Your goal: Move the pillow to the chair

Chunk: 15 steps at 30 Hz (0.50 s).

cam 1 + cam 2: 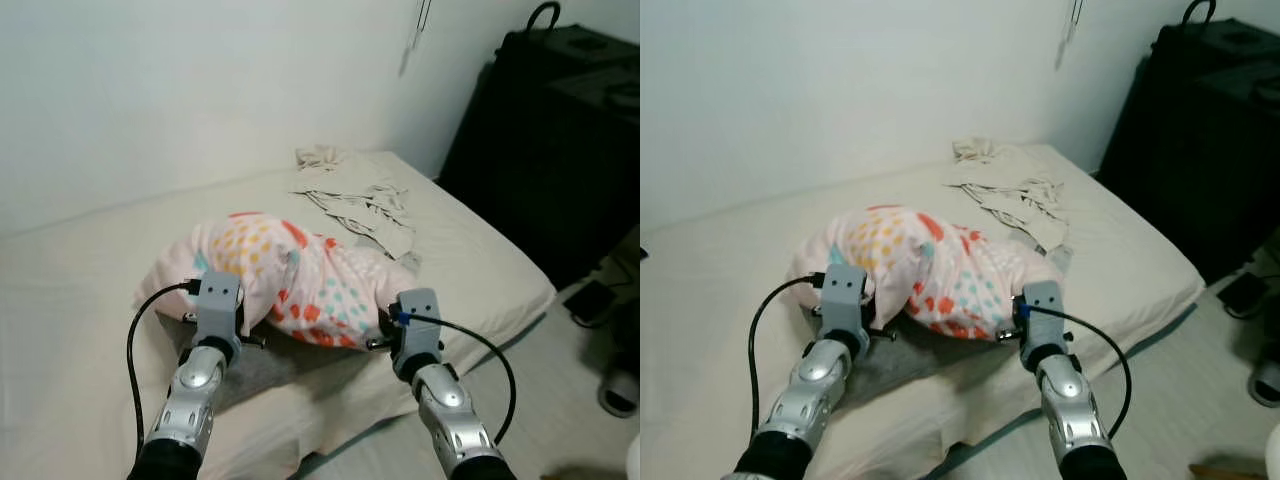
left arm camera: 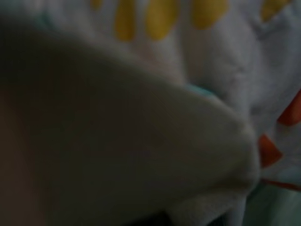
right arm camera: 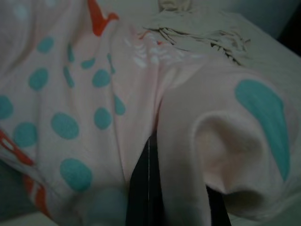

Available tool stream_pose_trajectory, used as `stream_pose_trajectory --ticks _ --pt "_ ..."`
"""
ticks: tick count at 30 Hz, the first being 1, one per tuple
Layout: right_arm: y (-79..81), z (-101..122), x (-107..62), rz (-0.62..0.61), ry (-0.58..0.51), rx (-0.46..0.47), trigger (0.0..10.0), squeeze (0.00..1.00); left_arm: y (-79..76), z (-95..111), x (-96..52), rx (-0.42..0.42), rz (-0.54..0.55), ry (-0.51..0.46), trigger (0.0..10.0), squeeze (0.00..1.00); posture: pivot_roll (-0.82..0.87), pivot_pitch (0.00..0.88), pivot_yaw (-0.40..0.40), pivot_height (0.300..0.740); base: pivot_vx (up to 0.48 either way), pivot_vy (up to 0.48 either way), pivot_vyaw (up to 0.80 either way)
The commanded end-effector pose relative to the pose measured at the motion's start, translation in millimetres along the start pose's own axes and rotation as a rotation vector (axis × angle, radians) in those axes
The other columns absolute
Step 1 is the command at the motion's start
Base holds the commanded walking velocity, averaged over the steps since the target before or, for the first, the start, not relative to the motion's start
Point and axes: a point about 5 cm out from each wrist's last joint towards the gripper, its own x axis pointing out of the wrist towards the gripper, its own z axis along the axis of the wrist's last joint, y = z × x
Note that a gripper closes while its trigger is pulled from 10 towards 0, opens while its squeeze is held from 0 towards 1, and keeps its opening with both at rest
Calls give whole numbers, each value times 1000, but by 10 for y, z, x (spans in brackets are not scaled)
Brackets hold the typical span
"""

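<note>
both grippers press into the pillow [image 1: 290, 280], the left gripper [image 1: 236, 322] on one end and the right gripper [image 1: 385, 322] on the other. i cannot tell if the left one's fingers are apart; the right one looks closed on a fold of the cover. the pillow is held up above the bed [image 1: 470, 260], between the two arms. it looks soft, light and floppy, so holding both ends seems best. the bed edge is close under the arms, with a dark cabinet [image 1: 560, 130] far off to the right.

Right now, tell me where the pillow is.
The pillow is held up above the bed in the middle of the head views, between the left hand and right hand, with crumpled cloth just beyond it.
</note>
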Motion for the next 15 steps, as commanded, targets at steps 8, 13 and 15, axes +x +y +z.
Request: stream_pose_trajectory --ticks 8,13,15 --pt "25 -49 -24 35 19 -19 10000 0 -125 54 12 -10 -41 -34 10000 0 -25 64 -21 740 0 0 -800" --pt "23 -48 -22 36 18 -19 10000 0 -121 48 6 -11 -39 -32 10000 0 -25 64 -22 740 0 0 -800" --pt "29 -45 -16 38 18 -20 10000 0 -111 45 3 -12 -37 -31 10000 0 -24 62 -26 740 0 0 -800"
